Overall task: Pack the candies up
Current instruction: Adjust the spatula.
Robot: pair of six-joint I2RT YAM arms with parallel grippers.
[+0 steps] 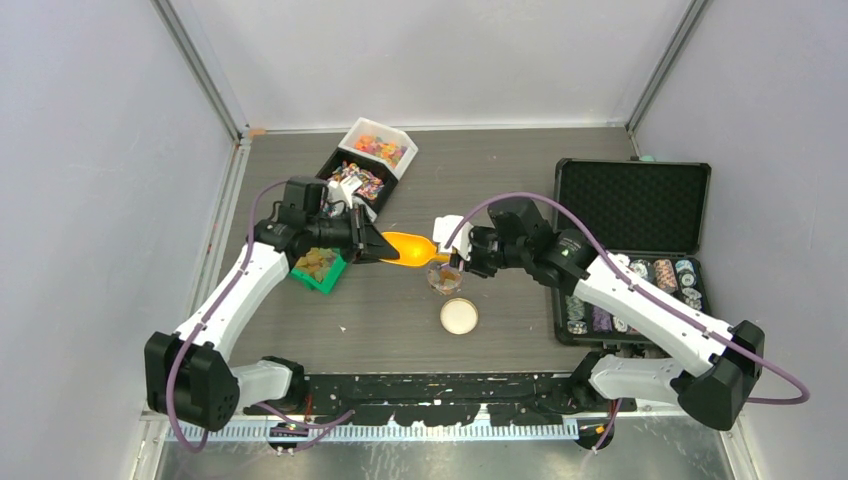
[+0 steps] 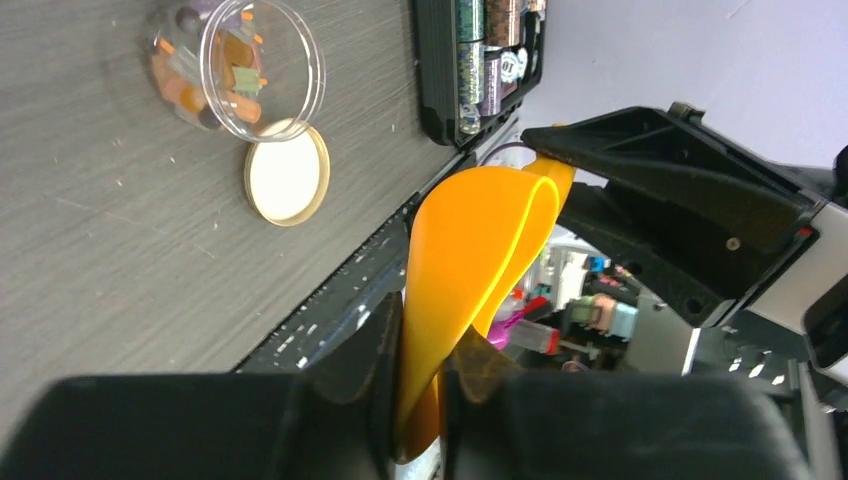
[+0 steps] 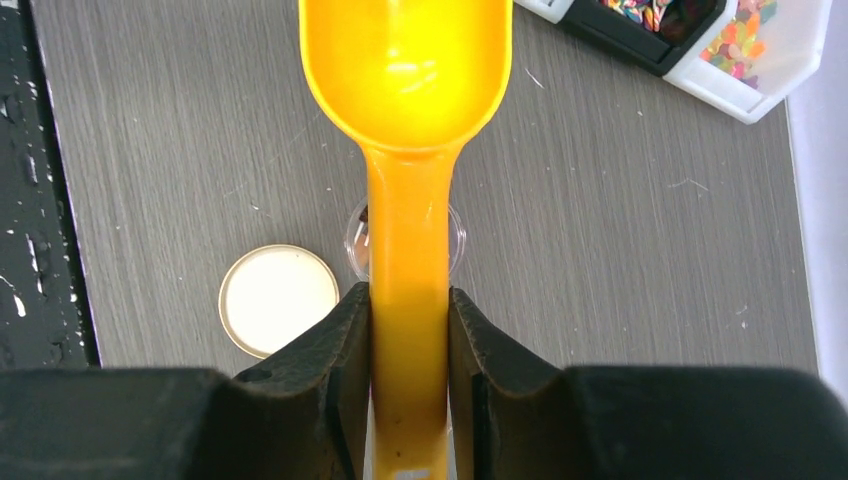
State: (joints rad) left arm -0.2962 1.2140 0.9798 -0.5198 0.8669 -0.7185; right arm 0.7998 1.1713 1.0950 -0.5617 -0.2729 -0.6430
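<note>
Right gripper (image 3: pixel 410 300): closed on the handle of the empty orange scoop (image 3: pixel 405 60), bowl level. Left gripper (image 2: pixel 420 400): pinching the bowl's rim, seemingly a handover. Candies (image 2: pixel 188 90): some in the open clear jar (image 2: pixel 318 75) beneath the scoop; more in bins (image 1: pixel 404 163) at the far side

— Any writing you can read from there?
— None I can make out; the faces of the round striped poker chips (image 2: pixel 510 65) in the black hard case (image 2: pixel 432 85) are too blurred
</note>
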